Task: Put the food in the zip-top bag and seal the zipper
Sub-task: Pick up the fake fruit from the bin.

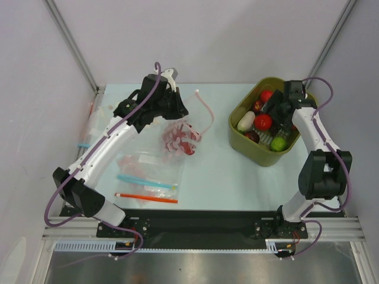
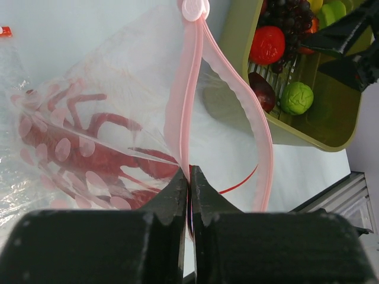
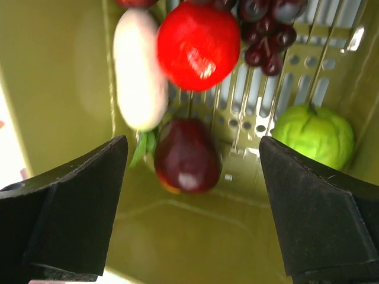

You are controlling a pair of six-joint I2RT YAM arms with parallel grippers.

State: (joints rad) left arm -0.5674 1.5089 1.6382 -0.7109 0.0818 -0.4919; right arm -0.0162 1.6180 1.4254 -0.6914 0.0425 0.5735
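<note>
The left claw (image 2: 189,176) is pinched together on one lip of the zipper (image 2: 177,112), low centre of its wrist view. The other lip bows away to the right, so the zip-top bag (image 2: 106,71) gapes, with the lobster (image 2: 100,154) already inside at lower left. That hold is thin: I judge the slick strip could slide out, and the mouth would fall flat on the desk (image 1: 213,171).

The right claw (image 3: 192,171) hangs with its fingers wide apart inside the green bin (image 3: 59,77), upper right of the overhead view and well apart from the bag. Directly below it lies a dark red fruit (image 3: 186,157), with the radish (image 3: 139,77) and tomato (image 3: 198,44) touching each other higher in the frame. Closing here risks taking the wrong piece, or nudging the round tomato so it rolls toward the grapes (image 3: 266,35).
</note>
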